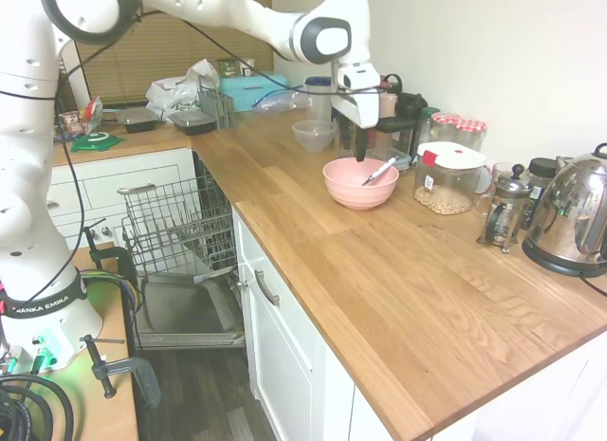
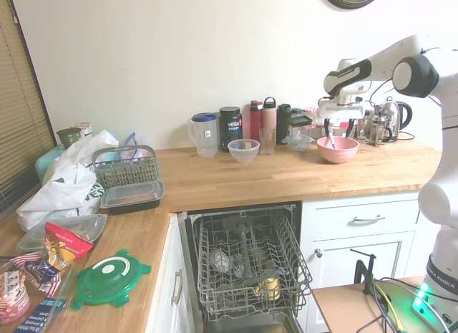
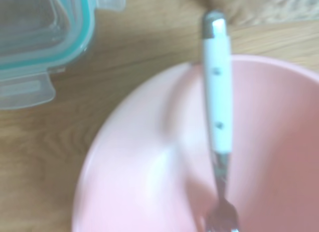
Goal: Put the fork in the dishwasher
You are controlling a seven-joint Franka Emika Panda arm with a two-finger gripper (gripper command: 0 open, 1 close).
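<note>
The fork [image 1: 379, 171] has a white handle and lies slanted in a pink bowl [image 1: 353, 192] on the wooden counter, handle resting on the far rim. The wrist view shows the fork [image 3: 218, 107] close up, tines down inside the pink bowl [image 3: 144, 167]. My gripper [image 1: 361, 155] hangs just above the bowl's far rim, fingers pointing down, open and empty. From the other side the gripper [image 2: 336, 130] stands over the bowl [image 2: 343, 152] and fork [image 2: 331, 141]. The dishwasher [image 1: 175, 228] is open at the left, its wire rack [image 2: 247, 261] pulled out.
Behind the bowl stand a clear bowl [image 1: 314, 135], bottles [image 2: 262, 119], a teal-lidded container [image 3: 40, 37] and a jar of nuts [image 1: 446, 178]. A French press [image 1: 503, 211] and kettle [image 1: 572, 218] sit at the right. A grey cutlery basket [image 2: 127, 168] and bags lie far off.
</note>
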